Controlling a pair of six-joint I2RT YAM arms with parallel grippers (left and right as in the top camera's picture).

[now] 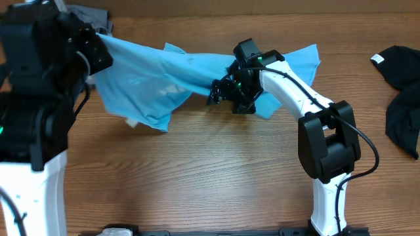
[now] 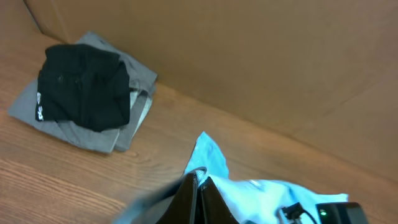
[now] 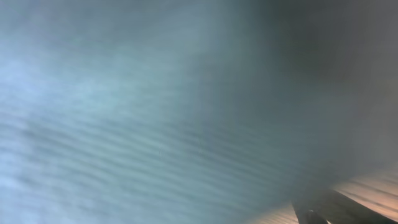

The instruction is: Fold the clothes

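The light-blue T-shirt (image 1: 157,72) hangs stretched across the back of the table, lifted at its left end. My left gripper (image 1: 100,54) is raised there. In the left wrist view it (image 2: 200,179) is shut on a ribbed edge of the T-shirt (image 2: 261,193). My right gripper (image 1: 222,90) stands open at the middle of the shirt, against its lower fold. In the right wrist view blurred blue cloth (image 3: 155,93) fills nearly everything, and only one dark finger (image 3: 323,213) shows at the bottom right.
A folded grey garment (image 2: 134,106) with a black one (image 2: 81,87) on top lies at the back left, next to the cardboard wall (image 2: 261,56); the grey garment (image 1: 88,14) also shows from overhead. Loose black clothes (image 1: 403,92) lie at the far right.
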